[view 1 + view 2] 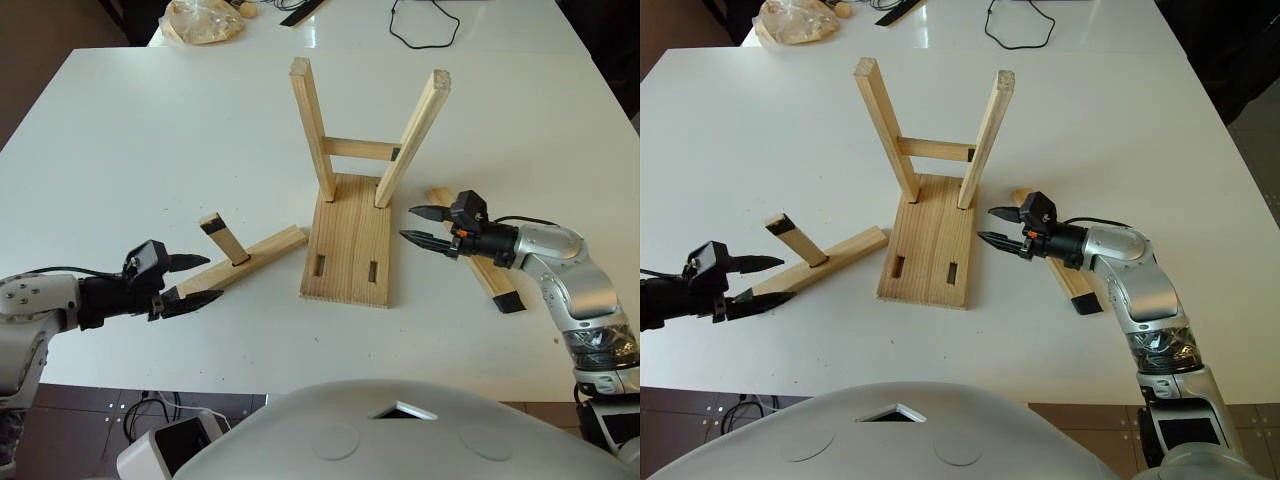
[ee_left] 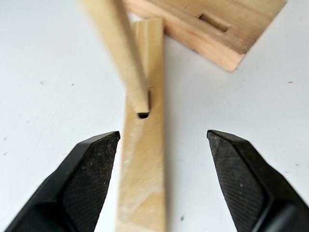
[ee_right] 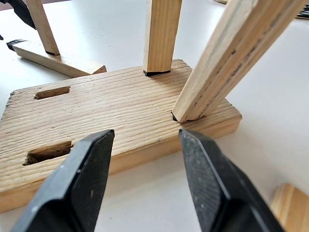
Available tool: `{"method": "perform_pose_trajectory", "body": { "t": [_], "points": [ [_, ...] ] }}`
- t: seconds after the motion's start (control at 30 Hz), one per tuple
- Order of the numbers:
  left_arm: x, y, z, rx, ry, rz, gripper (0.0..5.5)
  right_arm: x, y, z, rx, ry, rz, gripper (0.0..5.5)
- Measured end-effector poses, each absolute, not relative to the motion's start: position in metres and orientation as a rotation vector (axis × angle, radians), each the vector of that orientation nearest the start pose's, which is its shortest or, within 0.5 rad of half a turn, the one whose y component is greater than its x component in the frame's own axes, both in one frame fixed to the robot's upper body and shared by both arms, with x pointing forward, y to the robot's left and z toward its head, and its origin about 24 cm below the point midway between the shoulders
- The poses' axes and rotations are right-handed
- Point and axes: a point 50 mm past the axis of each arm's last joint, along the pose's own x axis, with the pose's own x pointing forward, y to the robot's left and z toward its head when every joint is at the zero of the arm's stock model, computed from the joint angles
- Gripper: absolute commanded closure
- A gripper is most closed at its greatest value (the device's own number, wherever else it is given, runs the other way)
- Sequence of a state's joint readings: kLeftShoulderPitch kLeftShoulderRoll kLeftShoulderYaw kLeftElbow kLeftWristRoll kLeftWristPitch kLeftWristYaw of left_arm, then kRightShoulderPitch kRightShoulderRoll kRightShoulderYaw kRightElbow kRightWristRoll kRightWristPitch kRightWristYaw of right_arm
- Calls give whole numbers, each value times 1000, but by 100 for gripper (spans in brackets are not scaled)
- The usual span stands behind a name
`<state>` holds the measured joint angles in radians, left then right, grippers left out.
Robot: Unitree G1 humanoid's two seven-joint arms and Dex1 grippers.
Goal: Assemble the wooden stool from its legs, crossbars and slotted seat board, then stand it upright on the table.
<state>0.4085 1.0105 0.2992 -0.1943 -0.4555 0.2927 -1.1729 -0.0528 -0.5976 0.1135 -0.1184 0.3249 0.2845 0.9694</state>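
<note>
The slotted seat board [image 1: 350, 240] lies flat mid-table with two legs [image 1: 312, 125] [image 1: 412, 135] standing up from its far end, joined by a crossbar [image 1: 358, 149]. Two slots [image 1: 345, 267] at its near end are open. A loose leg with a short crossbar stuck in it [image 1: 245, 258] lies left of the board; my left gripper [image 1: 193, 281] is open around its near end, fingers [image 2: 91, 183] on either side. My right gripper [image 1: 425, 226] is open just right of the board, near the right leg's foot [image 3: 186, 113]. Another loose leg [image 1: 480, 262] lies under the right arm.
A plastic bag [image 1: 203, 20] and a black cable [image 1: 425, 25] lie at the far side on an adjoining table. The white table [image 1: 140, 150] has open room on the left and far right.
</note>
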Motion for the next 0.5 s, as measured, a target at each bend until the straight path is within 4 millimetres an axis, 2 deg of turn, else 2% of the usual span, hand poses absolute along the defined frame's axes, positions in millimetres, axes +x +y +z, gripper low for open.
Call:
{"method": "perform_pose_trajectory", "body": {
  "t": [0.27, 0.5],
  "points": [
    [161, 314, 92, 340, 672, -919, 217, 234, -185, 66, -197, 307, 1086, 303],
    [162, 307, 74, 358, 701, -953, 217, 236, -184, 67, -203, 304, 1093, 303]
  ]
}}
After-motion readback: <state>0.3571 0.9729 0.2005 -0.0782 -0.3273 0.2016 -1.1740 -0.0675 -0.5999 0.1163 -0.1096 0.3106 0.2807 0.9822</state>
